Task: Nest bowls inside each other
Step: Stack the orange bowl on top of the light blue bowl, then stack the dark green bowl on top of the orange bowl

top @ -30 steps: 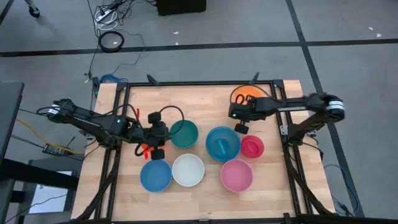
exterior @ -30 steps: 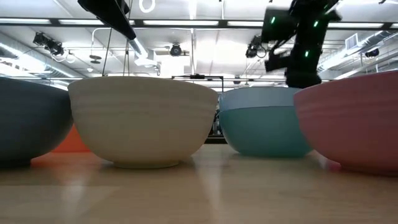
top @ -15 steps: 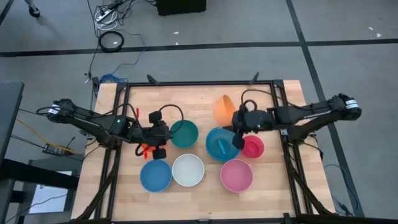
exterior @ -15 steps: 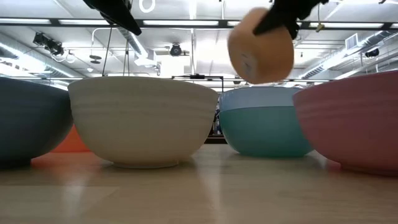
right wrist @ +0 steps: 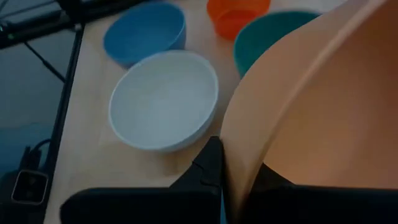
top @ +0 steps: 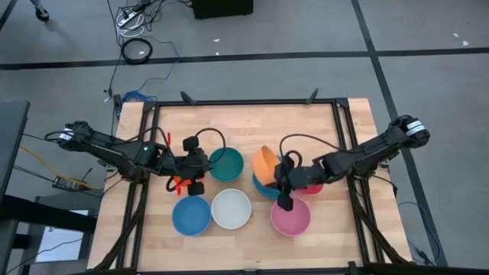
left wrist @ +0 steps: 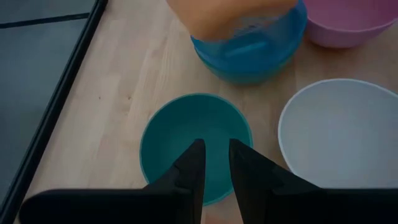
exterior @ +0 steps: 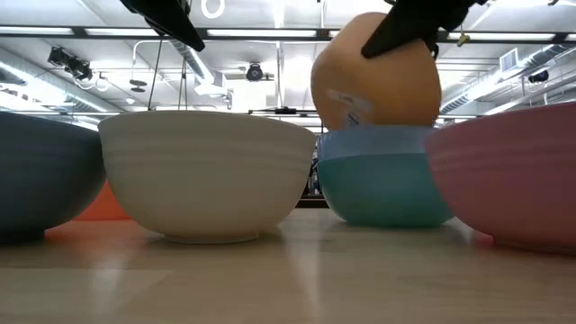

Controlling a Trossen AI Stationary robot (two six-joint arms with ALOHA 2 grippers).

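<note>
My right gripper point(top: 280, 174) is shut on the orange bowl point(top: 263, 161), which hangs tipped on its side over a light blue bowl point(exterior: 373, 142) nested in a blue bowl point(top: 263, 189). The teal bowl point(top: 226, 163), white bowl point(top: 231, 208), another blue bowl point(top: 191, 216) and pink bowl point(top: 290, 217) stand on their bases on the table. My arm mostly hides a small magenta bowl point(top: 312, 188). My left gripper point(left wrist: 216, 155) hovers beside the teal bowl point(left wrist: 196, 134), fingers a narrow gap apart with nothing between them. A small red-orange bowl point(right wrist: 238, 14) stands under it. My right gripper pinches the orange bowl's rim point(right wrist: 231, 155), one finger point(right wrist: 208, 163) outside the wall and the other inside. The fingers come from the table's right, slanting down. The bowl point(exterior: 373, 72) is tilted, its base toward the near edge. Whether its lower edge touches the light blue bowl's rim, I cannot tell.
The bowls crowd the middle of the wooden table point(top: 244, 122); a strip along its far edge is bare wood. A black frame point(top: 340, 145) borders the table. My two arms reach in from the left and right sides.
My right gripper has carried the orange bowl from the table's far right toward the near edge and the left, to above the nested blue bowls. The wrist has turned, and the bowl has tipped from roughly upright onto its side.
</note>
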